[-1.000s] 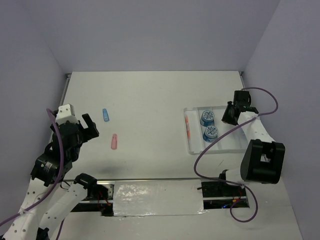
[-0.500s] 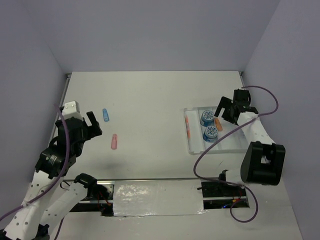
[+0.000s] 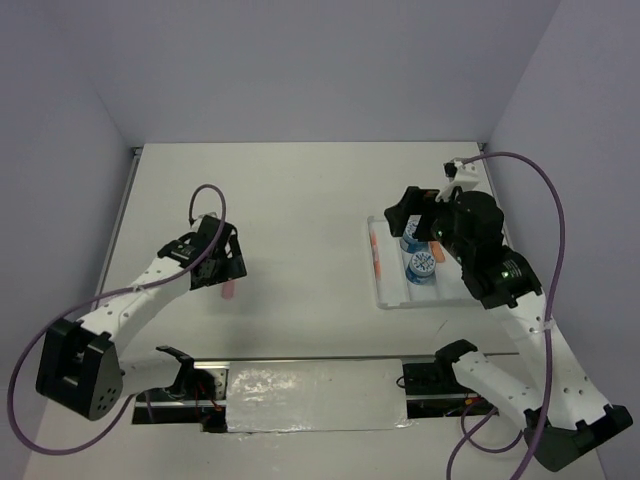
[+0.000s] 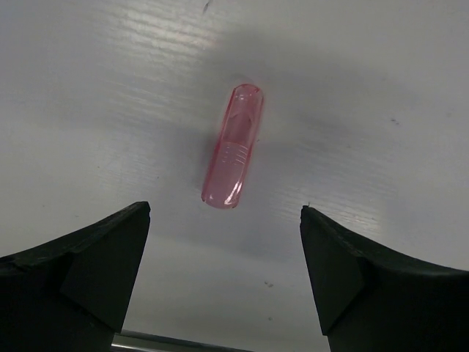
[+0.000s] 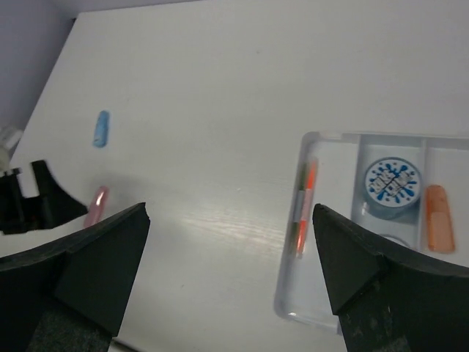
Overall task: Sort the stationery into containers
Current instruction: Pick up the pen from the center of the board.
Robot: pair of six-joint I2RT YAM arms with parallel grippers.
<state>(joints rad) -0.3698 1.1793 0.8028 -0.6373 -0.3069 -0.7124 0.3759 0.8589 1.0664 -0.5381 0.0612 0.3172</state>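
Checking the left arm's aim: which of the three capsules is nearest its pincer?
The pink capsule, right before the open left pincer; the blue capsule lies farther off, the orange capsule in the tray.

One white tray [image 3: 391,291], two blue-white rolls [image 3: 424,265], one orange pen [image 5: 304,209], three capsules [image 4: 233,147].

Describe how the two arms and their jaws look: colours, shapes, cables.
Both the left arm and the right arm have white links with black joint housings. A purple cable loops along each. The jaws are black, matte and wedge-shaped. A small green light glows on the right arm.
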